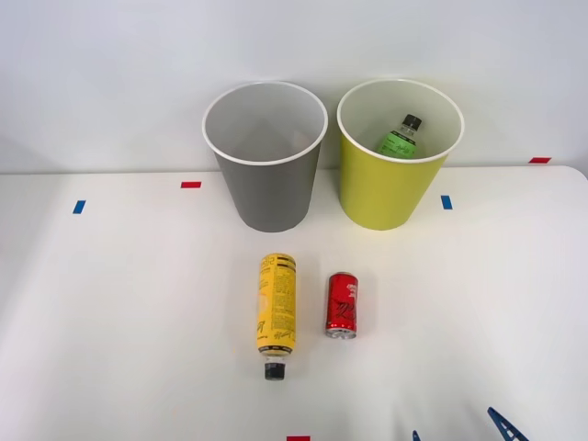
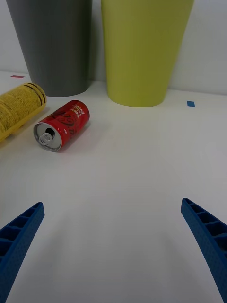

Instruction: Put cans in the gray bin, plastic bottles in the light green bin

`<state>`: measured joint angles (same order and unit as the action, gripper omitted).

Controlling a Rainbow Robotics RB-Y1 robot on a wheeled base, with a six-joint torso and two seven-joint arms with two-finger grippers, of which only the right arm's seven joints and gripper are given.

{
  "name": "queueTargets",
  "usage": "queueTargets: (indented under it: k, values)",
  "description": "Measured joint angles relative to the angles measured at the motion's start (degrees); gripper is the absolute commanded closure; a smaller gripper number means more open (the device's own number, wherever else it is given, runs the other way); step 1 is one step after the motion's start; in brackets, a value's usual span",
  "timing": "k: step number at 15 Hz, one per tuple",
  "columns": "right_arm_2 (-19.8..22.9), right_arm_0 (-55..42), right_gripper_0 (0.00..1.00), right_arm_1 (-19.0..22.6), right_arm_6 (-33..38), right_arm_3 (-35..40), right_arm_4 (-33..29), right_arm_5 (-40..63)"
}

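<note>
At the back of the bench (image 1: 110,303), the gray bin (image 1: 266,161) and light green bin (image 1: 397,156) stand side by side, rims up for dropping.
The green bottle (image 1: 401,138) lies half-hidden inside; the yellow bottle (image 1: 276,310) and red can (image 1: 341,305) lie nearer; the claw (image 2: 113,251) is spread, empty. Gray bin probably empty.

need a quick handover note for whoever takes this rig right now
Right end effector: open, empty, low over the table, short of the red can.
Red can and yellow bottle: lying side by side on the table in front of the bins.
Done: green-labelled bottle is in the light green bin.
Gray bin: nothing seen inside.
Left: red can into gray bin, yellow bottle into light green bin.
</note>
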<state>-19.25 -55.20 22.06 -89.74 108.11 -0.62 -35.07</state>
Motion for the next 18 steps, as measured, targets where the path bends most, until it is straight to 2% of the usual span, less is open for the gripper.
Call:
queueTargets:
  k: [18]
  values:
    - [0.0,0.0,0.0,0.0,0.0,0.0,0.0,0.0]
